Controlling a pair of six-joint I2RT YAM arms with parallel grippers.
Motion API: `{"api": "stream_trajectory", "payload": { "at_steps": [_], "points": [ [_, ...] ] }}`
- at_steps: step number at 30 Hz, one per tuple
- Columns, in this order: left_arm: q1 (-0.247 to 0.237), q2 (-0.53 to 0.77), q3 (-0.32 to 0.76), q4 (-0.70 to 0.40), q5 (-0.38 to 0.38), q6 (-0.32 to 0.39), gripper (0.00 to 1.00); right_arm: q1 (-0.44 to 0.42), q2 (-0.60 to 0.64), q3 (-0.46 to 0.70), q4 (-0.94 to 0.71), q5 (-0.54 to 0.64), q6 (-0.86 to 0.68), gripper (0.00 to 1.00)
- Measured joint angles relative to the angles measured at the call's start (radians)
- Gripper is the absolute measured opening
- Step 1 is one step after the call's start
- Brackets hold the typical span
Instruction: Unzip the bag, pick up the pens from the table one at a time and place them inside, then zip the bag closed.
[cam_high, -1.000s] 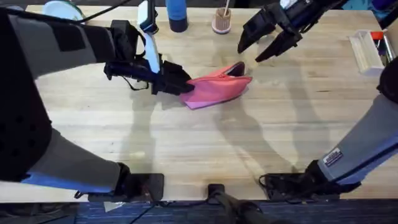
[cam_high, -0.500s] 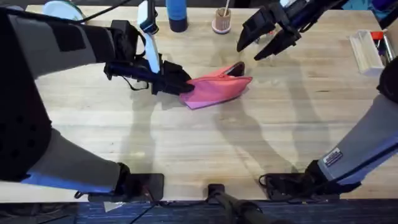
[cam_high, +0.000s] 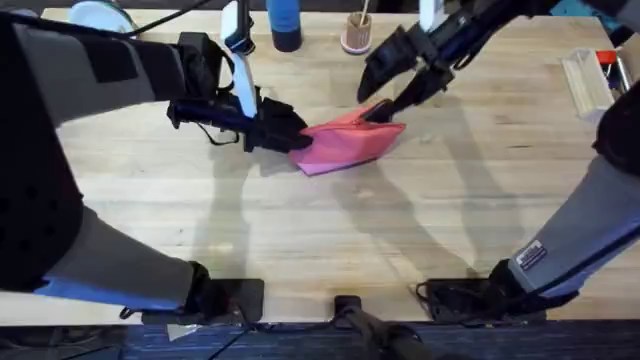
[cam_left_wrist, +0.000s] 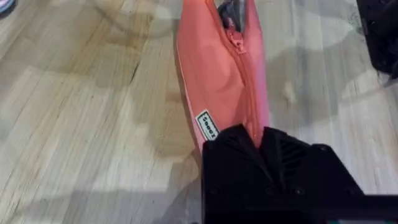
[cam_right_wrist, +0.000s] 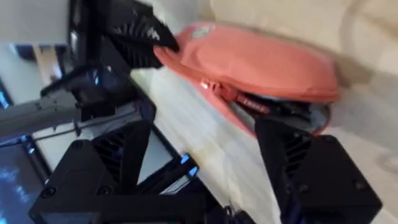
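Overhead. Soft pink-red fabric pencil pouch (cam_high: 348, 143), oblong, lies on the light wooden plank tabletop (cam_high: 330, 230) near its middle, far end gaping dark. Left gripper (cam_high: 283, 131), black, is clamped on the pouch's near-left end. Right gripper (cam_high: 392, 80), black, hangs just over the open end, fingers spread wide, holding nothing. Risk: if the right fingers come down off the zipper line, they would pinch fabric instead of the pull and drag the pouch out of the left grip.

Left wrist. Pouch (cam_left_wrist: 217, 68) runs away from the black fingers (cam_left_wrist: 239, 152), which are closed on its end beside a small white label (cam_left_wrist: 208, 126). Zipper (cam_left_wrist: 239, 53) appears shut near the grip and parted at the far end, dark lining showing. Risk: a pull along the zipper could slip the thin fabric free.

Right wrist. Pouch (cam_right_wrist: 249, 59) sits between and beyond the two parted black fingers (cam_right_wrist: 311, 168); no contact visible. Zipper pull cannot be made out with certainty.
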Motion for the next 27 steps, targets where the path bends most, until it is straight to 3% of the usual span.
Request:
{"api": "stream_trajectory", "payload": {
  "at_steps": [2, 13, 27],
  "points": [
    [0.000, 0.000, 0.000, -0.001, 0.000, 0.000, 0.042, 0.011, 0.000, -0.067, 0.025, -0.003, 0.000, 0.997],
    [0.000, 0.000, 0.000, -0.001, 0.000, 0.000, 0.042, 0.032, 0.000, -0.167, 0.171, -0.007, 0.026, 0.996],
    [0.000, 0.000, 0.000, -0.003, 0.000, 0.000, 0.042, 0.105, 0.000, -0.182, 0.242, -0.084, 0.094, 0.996]
  ]
}}
